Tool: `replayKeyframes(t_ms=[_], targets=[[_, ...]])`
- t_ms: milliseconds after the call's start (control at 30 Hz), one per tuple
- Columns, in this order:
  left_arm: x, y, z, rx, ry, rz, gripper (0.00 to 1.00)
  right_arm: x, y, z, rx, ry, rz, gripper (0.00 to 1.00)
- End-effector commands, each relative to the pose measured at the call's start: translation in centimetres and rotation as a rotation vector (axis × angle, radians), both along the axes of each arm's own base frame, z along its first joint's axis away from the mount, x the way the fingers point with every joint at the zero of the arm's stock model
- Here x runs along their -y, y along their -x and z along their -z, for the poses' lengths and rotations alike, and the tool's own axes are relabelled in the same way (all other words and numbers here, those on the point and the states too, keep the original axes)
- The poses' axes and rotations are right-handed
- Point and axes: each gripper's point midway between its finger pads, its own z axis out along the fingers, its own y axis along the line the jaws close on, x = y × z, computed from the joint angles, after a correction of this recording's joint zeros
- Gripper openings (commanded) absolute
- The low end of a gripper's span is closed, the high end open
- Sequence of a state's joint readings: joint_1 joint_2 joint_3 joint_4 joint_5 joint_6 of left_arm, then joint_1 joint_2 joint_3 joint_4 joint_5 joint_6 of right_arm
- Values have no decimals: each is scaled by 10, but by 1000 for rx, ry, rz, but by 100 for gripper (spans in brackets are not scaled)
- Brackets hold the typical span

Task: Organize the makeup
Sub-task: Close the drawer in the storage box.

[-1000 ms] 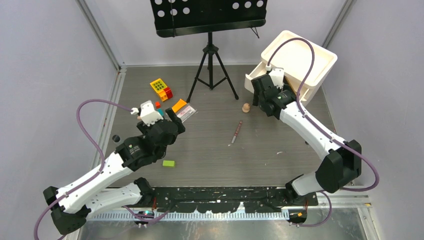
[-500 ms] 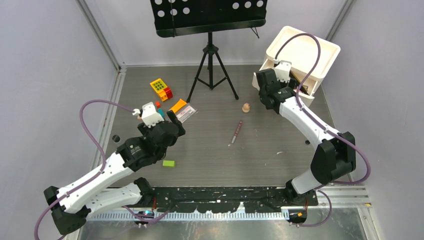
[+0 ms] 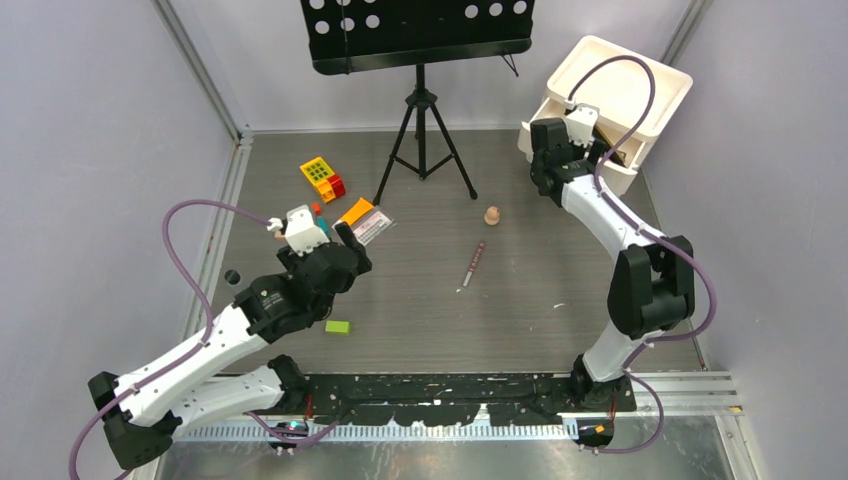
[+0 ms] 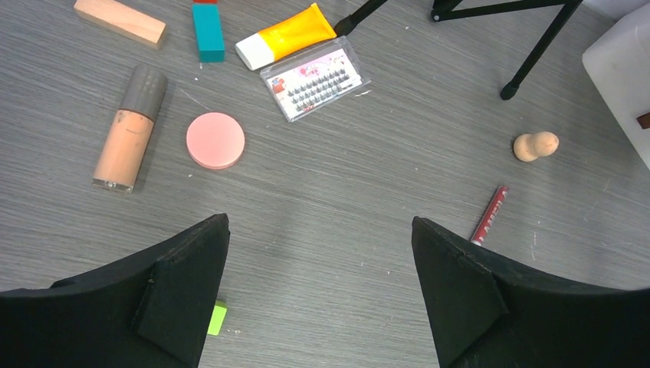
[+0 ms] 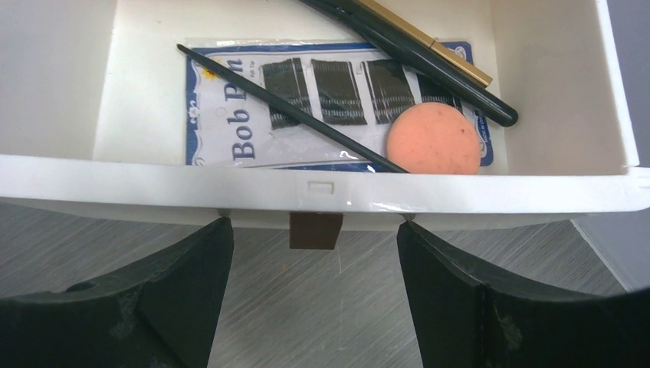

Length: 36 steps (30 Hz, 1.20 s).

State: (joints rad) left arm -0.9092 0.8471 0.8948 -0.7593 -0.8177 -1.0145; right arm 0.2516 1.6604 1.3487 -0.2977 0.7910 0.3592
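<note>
**Makeup split between tabletop and drawer**

My left wrist camera picks out what my arm hides from the overhead view: a tan bottle (image 4: 126, 130) and a pink compact (image 4: 215, 140) side by side at upper left. A yellow tube (image 4: 285, 36) and a clear lash tray (image 4: 314, 79) lie at top centre, with a beige sponge (image 4: 535, 146) and a red pencil (image 4: 489, 215) at right. My left gripper (image 4: 320, 230) hangs over them, jaws wide, holding nothing.

My right wrist camera looks best into the open drawer (image 5: 306, 188) of the white box (image 3: 620, 85). Inside are a hairpin card (image 5: 222, 115), a peach puff (image 5: 433, 139) on it, a black brush (image 5: 429, 65) and a thin black stick (image 5: 283, 100) crossing it. My right gripper (image 5: 310, 253) is spread wide either side of the brown knob (image 5: 315, 230), not touching it.

From above, the grey wood-grain table (image 3: 420, 300) sits between pale walls, with a black music stand (image 3: 418, 30) at top centre.
</note>
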Motion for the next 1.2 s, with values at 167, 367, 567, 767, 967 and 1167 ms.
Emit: replayKeyframes(t_ms=[167,367,567,767,967,1167], targets=[[-2,-2,0,17,4,-15,90,45,-41,-47,186,23,138,83],[-2,-1,3,10,-3,-11,90,62,-56,-62,242,49,196,85],[-4,-1,5,10,2,-17,90,72,-70,-64,242,49,208,85],[-3,-1,6,11,6,-22,90,64,-70,-59,239,5,163,85],[10,-8,-2,28,-15,35,90,52,-59,-63,258,-65,98,85],[13,-10,-3,34,-21,51,90,51,-60,-64,246,-76,86,85]])
